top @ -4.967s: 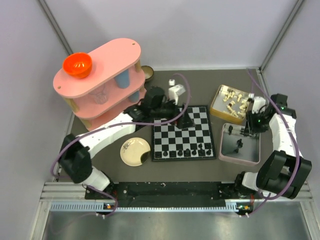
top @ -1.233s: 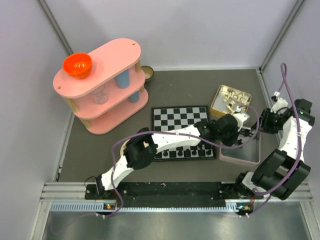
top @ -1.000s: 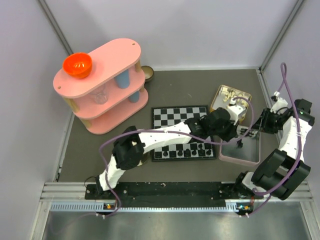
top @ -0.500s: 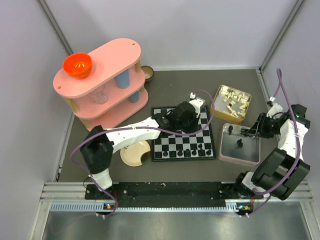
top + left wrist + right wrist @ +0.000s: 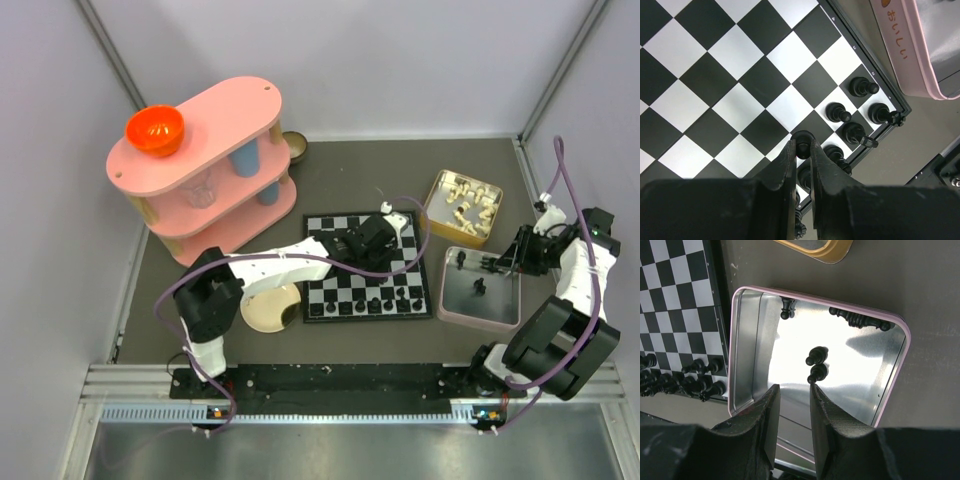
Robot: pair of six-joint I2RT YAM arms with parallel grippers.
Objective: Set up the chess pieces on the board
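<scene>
The board (image 5: pixel 340 272) lies mid-table, its near rows lined with black chess pieces (image 5: pixel 375 300). Above it hangs my left gripper (image 5: pixel 372 250). In the left wrist view that gripper (image 5: pixel 802 145) is shut on a small black chess piece (image 5: pixel 802 137), held over the rows near the board's corner, where several pieces (image 5: pixel 862 87) stand. My right gripper (image 5: pixel 792 390) is open over the back right of the pink tin (image 5: pixel 892 390), nothing between its fingers. In the tin lie several black pieces (image 5: pixel 860 319).
A yellow tin (image 5: pixel 462 205) of cream-white chessmen sits behind the pink tin (image 5: pixel 448 312). A round cream plate (image 5: pixel 265 310) lies left of the board. The pink three-tier shelf (image 5: pixel 205 170) with an orange bowl (image 5: pixel 154 130) stands at the back left.
My left arm has swung from the pink tin back over the board, carrying the black piece. The right gripper has stayed over the tin.
</scene>
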